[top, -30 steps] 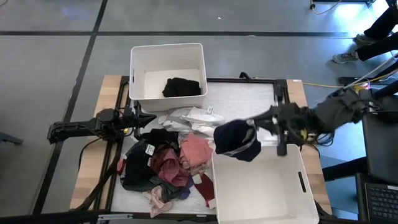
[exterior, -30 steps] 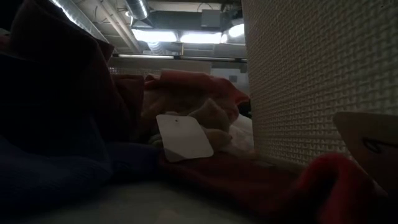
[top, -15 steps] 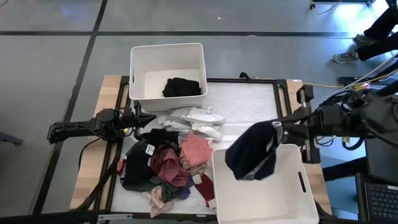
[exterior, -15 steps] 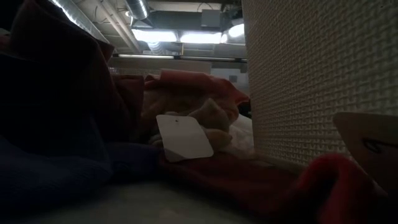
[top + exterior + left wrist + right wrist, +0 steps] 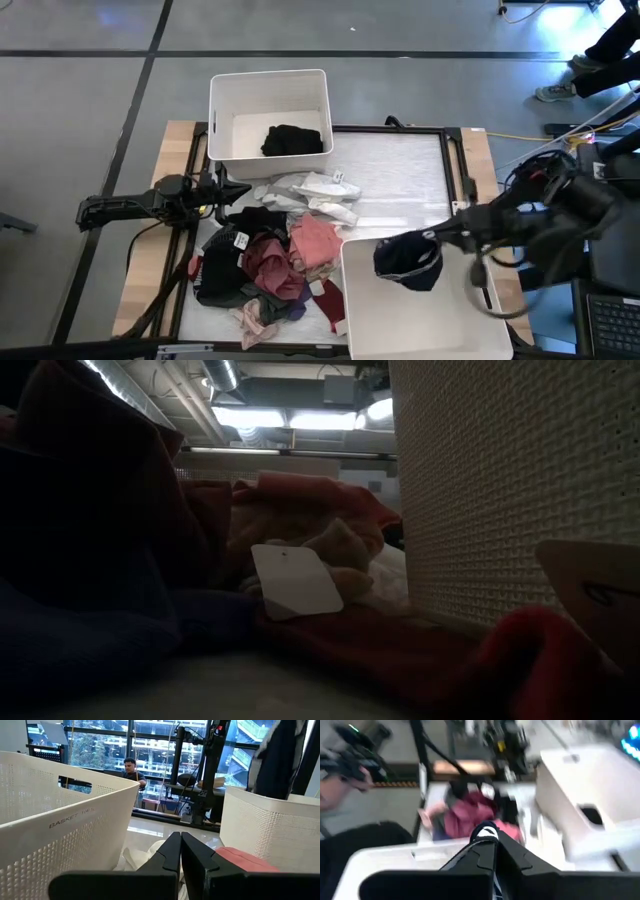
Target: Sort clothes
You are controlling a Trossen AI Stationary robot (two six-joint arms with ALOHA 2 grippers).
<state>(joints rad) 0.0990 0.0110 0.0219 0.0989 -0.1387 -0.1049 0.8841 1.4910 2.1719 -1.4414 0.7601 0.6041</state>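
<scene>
We see the right gripper (image 5: pixel 437 240) clamped on a dark garment (image 5: pixel 408 260) hanging over the near white bin (image 5: pixel 420 325) — seemingly navy — while the left gripper (image 5: pixel 243 192) waits closed, empty, beside the clothes pile (image 5: pixel 270 265).

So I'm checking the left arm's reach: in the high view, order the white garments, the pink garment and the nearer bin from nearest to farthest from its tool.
From the left tool:
1. White garments, just beside it.
2. Pink garment, mid-pile.
3. Nearer bin, front right corner.
</scene>
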